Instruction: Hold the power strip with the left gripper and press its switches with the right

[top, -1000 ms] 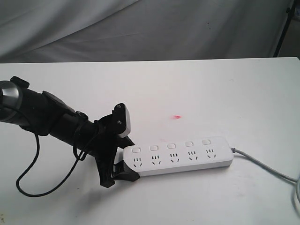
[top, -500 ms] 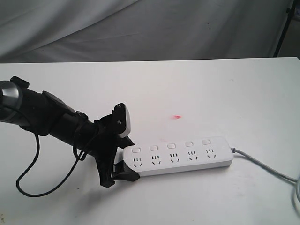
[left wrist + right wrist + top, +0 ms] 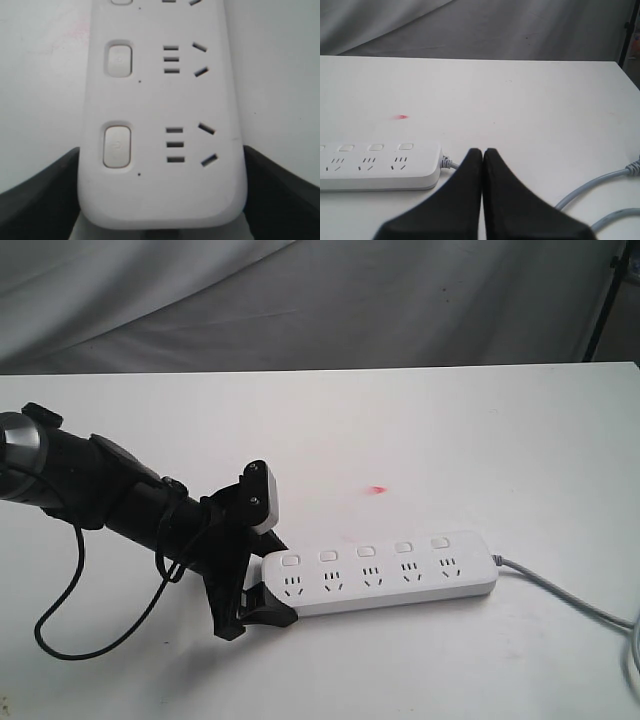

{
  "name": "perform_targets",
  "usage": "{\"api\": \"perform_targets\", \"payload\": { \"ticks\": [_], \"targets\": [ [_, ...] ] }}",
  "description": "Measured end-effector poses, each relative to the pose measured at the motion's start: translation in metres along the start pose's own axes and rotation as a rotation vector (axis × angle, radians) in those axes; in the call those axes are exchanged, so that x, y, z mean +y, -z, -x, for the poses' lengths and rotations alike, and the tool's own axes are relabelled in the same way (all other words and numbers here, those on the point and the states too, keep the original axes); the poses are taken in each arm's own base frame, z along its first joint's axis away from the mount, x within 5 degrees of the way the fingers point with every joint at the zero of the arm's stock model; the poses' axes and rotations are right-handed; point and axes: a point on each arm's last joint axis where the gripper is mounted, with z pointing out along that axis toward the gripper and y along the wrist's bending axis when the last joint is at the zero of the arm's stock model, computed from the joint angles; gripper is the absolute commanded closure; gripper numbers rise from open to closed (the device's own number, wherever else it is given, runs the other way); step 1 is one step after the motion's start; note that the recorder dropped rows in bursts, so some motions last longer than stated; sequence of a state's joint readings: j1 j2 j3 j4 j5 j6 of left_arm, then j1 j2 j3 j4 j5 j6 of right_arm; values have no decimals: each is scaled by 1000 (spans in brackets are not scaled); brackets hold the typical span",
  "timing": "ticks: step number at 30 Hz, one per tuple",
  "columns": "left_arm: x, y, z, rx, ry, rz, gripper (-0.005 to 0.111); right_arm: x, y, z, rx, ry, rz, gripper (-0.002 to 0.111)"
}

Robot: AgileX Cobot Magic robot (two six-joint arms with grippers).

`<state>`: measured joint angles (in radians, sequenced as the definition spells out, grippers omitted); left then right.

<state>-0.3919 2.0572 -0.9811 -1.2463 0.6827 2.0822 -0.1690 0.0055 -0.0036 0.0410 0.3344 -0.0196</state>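
Writing: the only marking that shows is a faint round power symbol on each of the switches (image 3: 116, 145), seen in the left wrist view; it is too pale to read further.
Power strip: the power strip (image 3: 380, 575) lies flat on the white table (image 3: 450, 430), sockets facing up, slightly angled, toward the near middle of the exterior view.
Switches and sockets: five switches run in a row along the far edge of the strip, each with a socket (image 3: 371, 576) just beside it on the near side.
Cord: the grey cord (image 3: 565, 595) leaves the strip's right end and trails off the right edge of the exterior view.
Left arm pose: the thick black arm (image 3: 90, 485) reaches in low from the left, sloping down to the table, with a white block (image 3: 262, 498) on top at the wrist and a loose black cable (image 3: 60, 625) looping beneath it.
Left gripper: the left gripper (image 3: 272, 582) is spread wide around the strip's rounded left end, its fingers (image 3: 42, 192) lying against the two long sides, so the strip is clamped between them.
Right gripper: the right gripper (image 3: 483, 154) has its two black fingers pressed tight together with nothing between them; it points toward the table close to the cord end of the strip, touching neither strip nor switches. It does not show in the exterior view.
Table mark: a small red spot (image 3: 377, 489) sits on the table beyond the strip.
Background: grey cloth (image 3: 300, 300) hangs behind the table.
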Motion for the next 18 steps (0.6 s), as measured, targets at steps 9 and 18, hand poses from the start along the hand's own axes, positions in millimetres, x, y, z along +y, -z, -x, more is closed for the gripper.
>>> {"api": "perform_targets", "payload": {
  "ticks": [9, 18],
  "targets": [
    [0, 0, 0, 0, 0, 0, 107, 0, 0, 0, 0, 0, 0, 108],
    [0, 0, 0, 0, 0, 0, 105, 0, 0, 0, 0, 0, 0, 108]
  ]
}}
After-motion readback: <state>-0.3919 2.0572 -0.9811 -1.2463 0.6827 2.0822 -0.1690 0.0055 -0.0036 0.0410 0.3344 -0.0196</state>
